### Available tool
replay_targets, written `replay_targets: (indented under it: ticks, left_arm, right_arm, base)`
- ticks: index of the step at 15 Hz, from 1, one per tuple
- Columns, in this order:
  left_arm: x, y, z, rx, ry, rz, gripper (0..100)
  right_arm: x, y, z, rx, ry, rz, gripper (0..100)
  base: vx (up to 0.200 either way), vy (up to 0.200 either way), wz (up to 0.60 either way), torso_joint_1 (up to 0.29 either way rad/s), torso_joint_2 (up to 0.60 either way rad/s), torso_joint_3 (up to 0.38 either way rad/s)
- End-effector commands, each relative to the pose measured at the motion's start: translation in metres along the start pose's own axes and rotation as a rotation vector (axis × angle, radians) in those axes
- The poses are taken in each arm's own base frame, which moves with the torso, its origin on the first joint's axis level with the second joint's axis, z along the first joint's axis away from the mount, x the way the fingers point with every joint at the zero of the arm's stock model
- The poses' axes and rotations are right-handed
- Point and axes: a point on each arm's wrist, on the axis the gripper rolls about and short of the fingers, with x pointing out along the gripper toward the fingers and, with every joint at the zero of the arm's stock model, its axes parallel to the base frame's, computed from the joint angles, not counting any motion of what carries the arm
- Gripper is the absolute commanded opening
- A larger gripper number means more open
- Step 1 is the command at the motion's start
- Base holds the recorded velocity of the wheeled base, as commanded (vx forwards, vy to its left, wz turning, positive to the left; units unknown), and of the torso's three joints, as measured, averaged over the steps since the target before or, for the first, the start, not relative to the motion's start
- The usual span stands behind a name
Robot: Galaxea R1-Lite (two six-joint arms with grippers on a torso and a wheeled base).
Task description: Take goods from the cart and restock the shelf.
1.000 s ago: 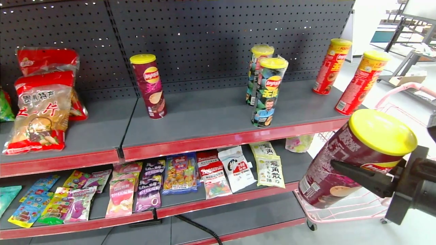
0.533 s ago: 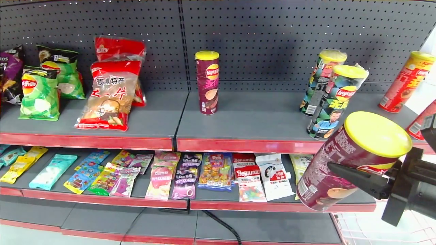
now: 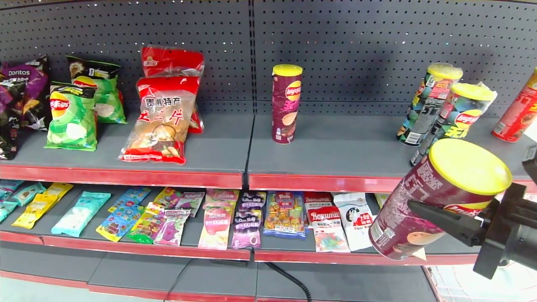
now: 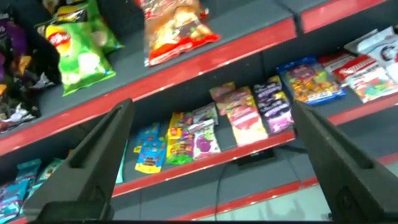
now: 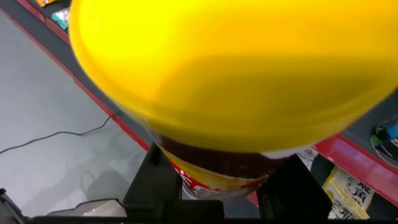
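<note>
My right gripper (image 3: 419,193) is shut on a purple chip can (image 3: 432,201) with a yellow lid (image 3: 470,165). The can is tilted and hangs in front of the right end of the shelves, below the level of the upper shelf (image 3: 335,144). A matching purple can (image 3: 286,104) stands upright on that shelf near its middle. In the right wrist view the yellow lid (image 5: 230,62) looms close, with the can's body (image 5: 217,171) between the dark fingers (image 5: 155,183). My left gripper (image 4: 211,106) is open and holds nothing, facing the lower shelf of packets.
Green chip bags (image 3: 73,121) and red snack bags (image 3: 161,121) sit on the upper shelf's left part. Two multicoloured cans (image 3: 444,109) and a red can (image 3: 518,111) stand at its right. Bare shelf lies between the purple can and those cans. Several candy packets (image 3: 218,216) fill the lower shelf.
The head camera has turned left, so the shelf goods have slid right in the picture and the pink cart has mostly left it. The can stays held in my right gripper.
</note>
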Motion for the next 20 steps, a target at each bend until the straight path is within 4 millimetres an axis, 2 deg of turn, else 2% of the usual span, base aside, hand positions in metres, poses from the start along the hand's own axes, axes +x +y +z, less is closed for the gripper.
replay_targets:
  ticks: [1, 5, 15, 18, 20]
  left_arm:
    - [0.000, 0.000, -0.001, 0.000, 0.000, 0.000, 100]
    - [0.000, 0.000, -0.001, -0.002, 0.002, 0.004, 100]
    - [0.005, -0.001, -0.003, -0.001, 0.034, -0.011, 100]
    - [0.005, -0.001, -0.003, 0.001, 0.034, -0.015, 100]
    - [0.006, -0.001, -0.003, 0.004, 0.039, -0.020, 100]
  right_arm:
    - [-0.001, -0.003, 0.002, 0.006, -0.007, -0.019, 0]
    - [-0.011, -0.003, 0.004, 0.019, -0.045, -0.022, 0]
    - [-0.014, -0.003, 0.001, 0.022, -0.044, -0.021, 0]
    - [-0.016, -0.002, 0.000, 0.021, -0.045, -0.017, 0]
    - [-0.025, 0.002, -0.006, 0.013, -0.056, 0.013, 0]
  base:
    - [0.000, 0.000, 0.00, 0.000, 0.00, 0.000]
    - [0.000, 0.000, 0.00, 0.000, 0.00, 0.000]
    - [0.200, 0.000, 0.00, 0.003, 0.00, 0.002]
    - [0.000, 0.000, 0.00, 0.000, 0.00, 0.000]
    - [0.000, 0.000, 0.00, 0.000, 0.00, 0.000]
